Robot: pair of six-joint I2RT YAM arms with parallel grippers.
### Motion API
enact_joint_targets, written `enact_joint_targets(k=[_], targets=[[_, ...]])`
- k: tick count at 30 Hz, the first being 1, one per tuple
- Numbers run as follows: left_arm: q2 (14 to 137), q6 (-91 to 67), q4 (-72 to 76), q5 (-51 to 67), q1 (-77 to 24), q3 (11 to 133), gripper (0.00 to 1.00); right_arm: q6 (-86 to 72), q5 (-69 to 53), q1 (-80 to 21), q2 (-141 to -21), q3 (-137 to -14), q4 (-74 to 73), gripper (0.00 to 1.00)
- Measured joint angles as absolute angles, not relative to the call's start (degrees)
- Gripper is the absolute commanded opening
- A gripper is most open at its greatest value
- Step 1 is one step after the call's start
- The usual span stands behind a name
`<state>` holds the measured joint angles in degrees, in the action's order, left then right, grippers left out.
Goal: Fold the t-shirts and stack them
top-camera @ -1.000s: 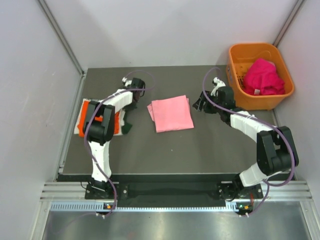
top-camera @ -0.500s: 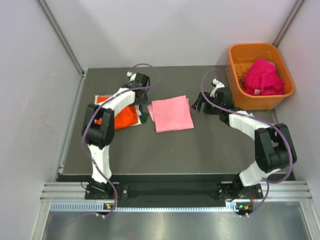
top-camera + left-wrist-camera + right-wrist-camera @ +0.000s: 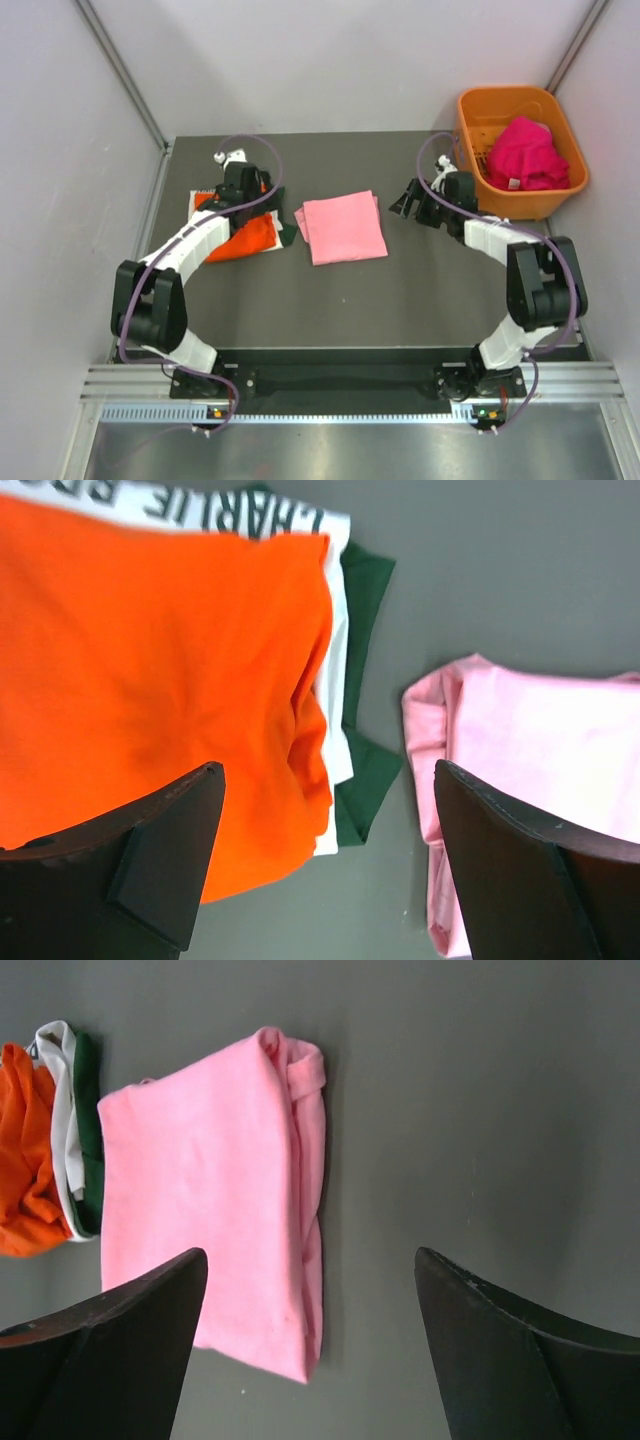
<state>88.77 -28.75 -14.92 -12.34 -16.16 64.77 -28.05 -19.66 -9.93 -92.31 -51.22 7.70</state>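
A folded light pink t-shirt (image 3: pixel 343 227) (image 3: pixel 210 1200) lies mid-table. To its left is a stack with a bright orange t-shirt (image 3: pixel 245 237) (image 3: pixel 150 660) on top of a white one with lettering (image 3: pixel 200 500) and a dark green one (image 3: pixel 365 590). My left gripper (image 3: pixel 258 200) (image 3: pixel 327 770) hangs open above the stack's right edge, holding nothing. My right gripper (image 3: pixel 408 200) (image 3: pixel 310 1255) stands open just right of the pink shirt, also holding nothing. Magenta t-shirts (image 3: pixel 525 155) lie bunched in the basket.
The orange plastic basket (image 3: pixel 520 207) stands at the table's back right corner, close behind my right wrist. Grey walls enclose the table on three sides. The dark tabletop (image 3: pixel 400 300) stretches in front of the shirts.
My left gripper has opened and let go at the stack, leaving the orange shirt flat on top, and its elbow has swung out to the left. The right gripper has stayed just right of the pink shirt.
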Motion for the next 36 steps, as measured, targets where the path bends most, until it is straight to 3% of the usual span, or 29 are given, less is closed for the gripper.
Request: enact_joint_targets(k=[9,21,27,31,36], targets=[[91.24,-32.97,-5.69,3.88,-15.97,59.27,0.98,-28.82,-27.40,-10.02,-106.06,-65.10,1.37,0.80],[100.82,-36.36,-2.50,9.50,-17.37,60.36,0.91,-29.04,-31.44,-11.07,-118.96,-77.56,-3.46,0.77],[103.24,-37.78,-1.58,10.61,-17.34,60.86,0.84,-29.15,-31.57,-12.40,-120.88,-80.07,-4.36,0.69],[105.12,-38.19,-0.80,11.57,-17.34,62.35,0.77,-29.23,-31.57,-12.82,-121.80,-80.88,-4.49,0.56],[108.01,-38.96,-0.08,12.71,-17.34,64.71,0.74,-29.65,-31.83,-13.17,-123.04,-82.63,-6.07,0.54]])
